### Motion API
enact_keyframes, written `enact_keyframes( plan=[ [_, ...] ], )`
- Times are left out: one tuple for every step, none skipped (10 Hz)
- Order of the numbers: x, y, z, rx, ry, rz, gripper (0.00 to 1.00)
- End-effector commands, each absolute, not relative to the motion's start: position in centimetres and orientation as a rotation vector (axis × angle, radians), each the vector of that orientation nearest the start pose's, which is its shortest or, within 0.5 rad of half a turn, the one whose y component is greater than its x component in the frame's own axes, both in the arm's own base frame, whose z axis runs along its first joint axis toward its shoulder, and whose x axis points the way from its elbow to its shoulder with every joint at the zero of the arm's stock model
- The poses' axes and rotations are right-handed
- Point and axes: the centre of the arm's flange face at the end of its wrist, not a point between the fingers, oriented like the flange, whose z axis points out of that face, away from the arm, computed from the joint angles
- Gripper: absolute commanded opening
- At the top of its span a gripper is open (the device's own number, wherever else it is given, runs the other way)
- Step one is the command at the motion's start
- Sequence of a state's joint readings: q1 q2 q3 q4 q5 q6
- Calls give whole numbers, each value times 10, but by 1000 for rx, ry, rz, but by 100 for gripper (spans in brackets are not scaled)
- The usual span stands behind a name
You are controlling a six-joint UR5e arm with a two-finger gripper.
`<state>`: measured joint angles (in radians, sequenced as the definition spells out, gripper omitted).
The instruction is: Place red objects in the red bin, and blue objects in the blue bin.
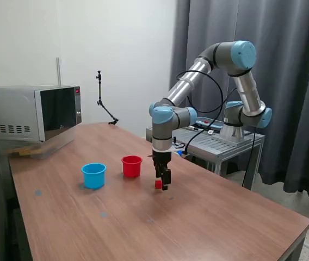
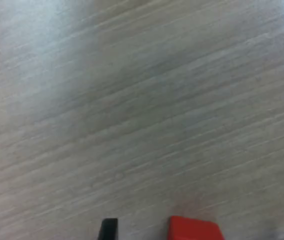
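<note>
A small red cube sits on the wooden table. My gripper is lowered to the table around it and open. In the wrist view the red cube lies between the two dark fingertips, with a gap on each side. The red cup stands to the exterior view's left of the gripper. The light blue cup stands further left. What is inside the cups is hidden. I see no other red cube and no dark blue cubes.
A microwave stands at the table's far left corner. A thin black stand rises at the table's back edge. The arm's base sits on a metal cart behind the table.
</note>
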<state>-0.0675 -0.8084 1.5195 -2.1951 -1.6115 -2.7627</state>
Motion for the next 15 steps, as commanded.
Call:
enact_keyframes(
  plan=[
    [-688,-83,105,-1625,2574,-27,100],
    [-688,-83,106,-1626,2575,-26,100],
    [-688,-83,106,-1626,2575,-26,100],
    [-689,-83,106,-1626,2576,-24,100],
    [-689,-83,106,-1626,2576,-24,100],
    [-690,-83,108,-1628,2578,-22,100],
    [-690,-83,108,-1628,2579,-21,0],
    [-690,-83,108,-1628,2580,-20,0],
    [-690,-83,108,-1628,2579,-21,0],
    [-690,-83,108,-1628,2579,-21,0],
    [-690,-83,108,-1628,2579,-21,0],
    [-689,-83,107,-1627,2577,-23,0],
    [-690,-83,108,-1628,2579,-21,0],
    [-690,-83,108,-1628,2579,-21,0],
    [-691,-82,108,-1626,2581,-20,0]
  ],
)
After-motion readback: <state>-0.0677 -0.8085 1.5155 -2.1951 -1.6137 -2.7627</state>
